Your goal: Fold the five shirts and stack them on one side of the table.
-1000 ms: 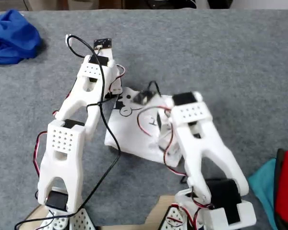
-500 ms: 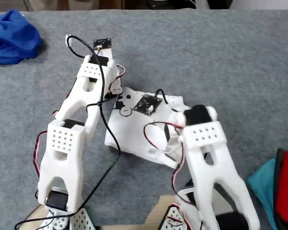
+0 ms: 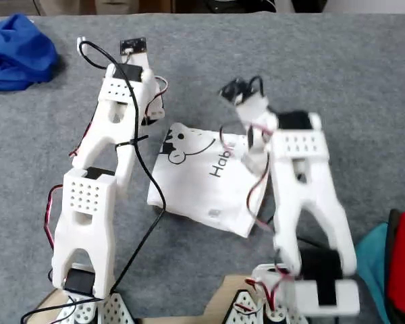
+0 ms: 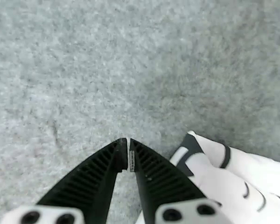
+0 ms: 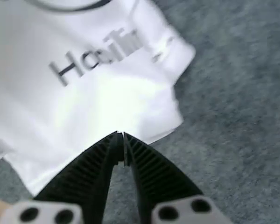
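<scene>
A folded white shirt (image 3: 202,177) with a bear print lies flat in the middle of the grey table. My left gripper (image 4: 129,155) is shut with nothing in it and hovers over bare table, just off the white shirt's (image 4: 233,172) far left corner. In the high view the left gripper (image 3: 152,116) sits beside that corner. My right gripper (image 5: 120,148) is also shut and holds nothing, just above the white shirt's (image 5: 93,88) right part. From above, the right gripper (image 3: 251,148) hangs at the shirt's right edge.
A crumpled blue shirt (image 3: 17,50) lies at the far left corner. Teal and red shirts (image 3: 395,260) sit at the right edge near the front. The grey table (image 3: 337,81) is bare at the far right.
The right arm has swung up and away from me, uncovering the white shirt's print. The left arm has lifted a little, beside the shirt's corner.
</scene>
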Robot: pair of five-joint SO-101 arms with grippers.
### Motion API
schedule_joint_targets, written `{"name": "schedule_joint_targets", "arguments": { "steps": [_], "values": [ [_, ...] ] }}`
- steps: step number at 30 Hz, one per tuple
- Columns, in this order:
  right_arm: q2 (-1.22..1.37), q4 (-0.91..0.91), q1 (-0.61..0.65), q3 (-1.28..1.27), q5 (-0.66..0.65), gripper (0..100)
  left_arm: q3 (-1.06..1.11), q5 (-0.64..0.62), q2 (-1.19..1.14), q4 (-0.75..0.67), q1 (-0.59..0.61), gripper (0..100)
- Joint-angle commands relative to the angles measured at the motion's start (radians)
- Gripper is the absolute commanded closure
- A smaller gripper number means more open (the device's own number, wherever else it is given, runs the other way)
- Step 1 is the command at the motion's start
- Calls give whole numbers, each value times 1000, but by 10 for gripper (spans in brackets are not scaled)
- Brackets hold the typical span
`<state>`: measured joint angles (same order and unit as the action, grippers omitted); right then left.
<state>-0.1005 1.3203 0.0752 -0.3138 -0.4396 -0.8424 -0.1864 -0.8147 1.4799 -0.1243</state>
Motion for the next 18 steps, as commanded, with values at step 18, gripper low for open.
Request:
{"name": "schedule_joint_targets", "arguments": {
  "steps": [18],
  "values": [
    [410,46,-51,338,-9,837,-77,-6,58,38,-12,643]
  ]
}}
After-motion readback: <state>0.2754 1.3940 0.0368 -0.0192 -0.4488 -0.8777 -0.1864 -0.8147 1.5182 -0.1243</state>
